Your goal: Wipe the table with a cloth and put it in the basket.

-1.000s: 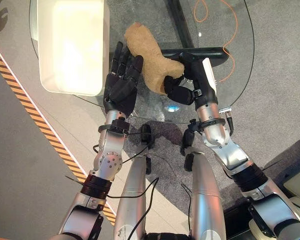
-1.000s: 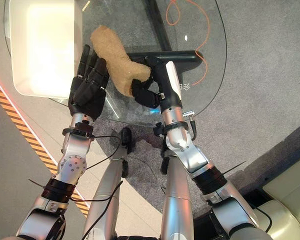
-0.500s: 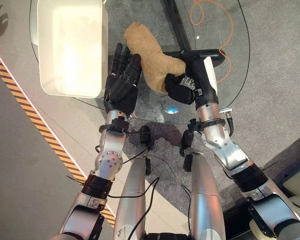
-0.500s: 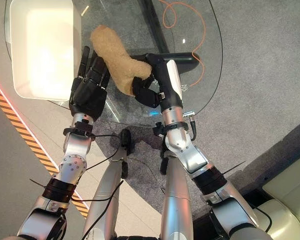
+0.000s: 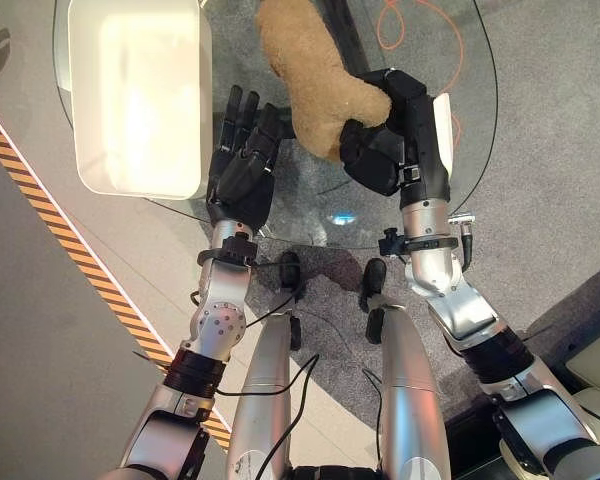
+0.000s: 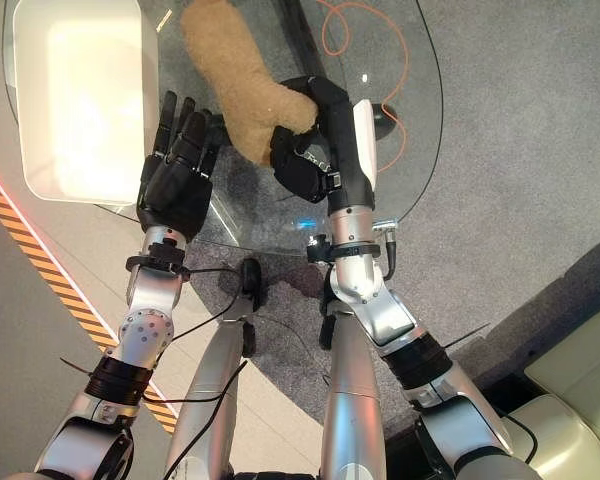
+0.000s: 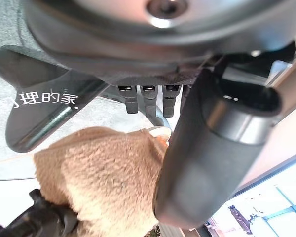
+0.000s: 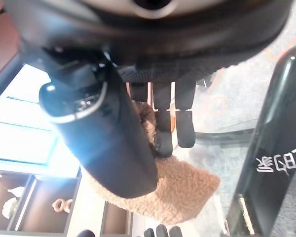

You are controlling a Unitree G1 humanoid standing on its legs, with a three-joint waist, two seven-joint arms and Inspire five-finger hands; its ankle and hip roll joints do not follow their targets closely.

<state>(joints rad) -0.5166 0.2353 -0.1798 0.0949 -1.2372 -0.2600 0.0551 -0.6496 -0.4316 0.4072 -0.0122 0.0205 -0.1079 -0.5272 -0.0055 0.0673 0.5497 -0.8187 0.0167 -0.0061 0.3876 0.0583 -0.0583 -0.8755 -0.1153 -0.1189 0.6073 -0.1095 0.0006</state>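
A tan fuzzy cloth (image 5: 315, 70) hangs over the round glass table (image 5: 310, 205), with my right hand (image 5: 380, 150) shut on its near end. The right wrist view shows the fingers (image 8: 163, 126) curled into the cloth (image 8: 187, 192). My left hand (image 5: 242, 172) is open, fingers straight, just left of the cloth and close to it; the cloth (image 7: 98, 173) lies beyond its thumb in the left wrist view. The white basket (image 5: 195, 120), a plain rectangular tub, stands on the table's left part, beside the left hand.
Under the glass lie the table's dark base (image 7: 34, 123) and an orange cable (image 5: 420, 25) on the grey floor. A yellow-and-black striped tape line (image 5: 70, 250) runs along the floor at the left. A pale cushioned seat (image 6: 580, 370) sits at the lower right.
My right hand has lifted with the cloth and carried it farther from me over the table. The left hand has stayed about where it was, still open.
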